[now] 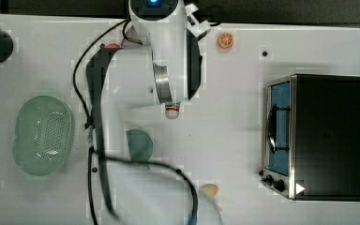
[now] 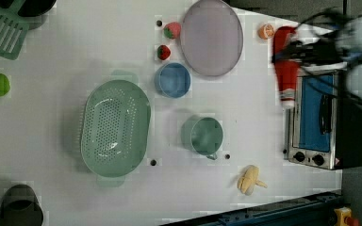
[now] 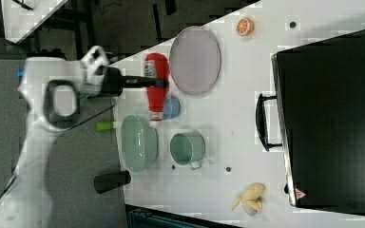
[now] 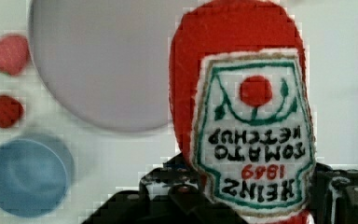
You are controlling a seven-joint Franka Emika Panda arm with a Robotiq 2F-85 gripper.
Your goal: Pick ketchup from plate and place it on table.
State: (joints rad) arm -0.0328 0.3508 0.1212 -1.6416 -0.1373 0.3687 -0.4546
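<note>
The red ketchup [image 2: 286,70] bottle with its white label hangs in the air, off the plate, with my gripper [image 2: 290,51] shut on its body. In the right view the ketchup [image 3: 156,90] is in front of the plate's left edge, held by the gripper [image 3: 156,81], whitish end pointing down. The wrist view shows the ketchup [image 4: 249,116] label close up between the black fingers [image 4: 168,191]. In the top view, its white cap [image 1: 171,111] pokes out under the arm. The pale mauve plate [image 2: 212,37] [image 3: 195,59] [image 4: 98,60] lies empty on the white table [image 2: 254,122].
A toaster oven [image 2: 320,122] stands at the left view's right edge, close to the ketchup. A blue bowl [image 2: 172,80], two strawberries [image 2: 164,52], a green basket [image 2: 115,125], a green cup [image 2: 205,135], an orange slice [image 2: 266,31] and a banana [image 2: 250,180] lie about.
</note>
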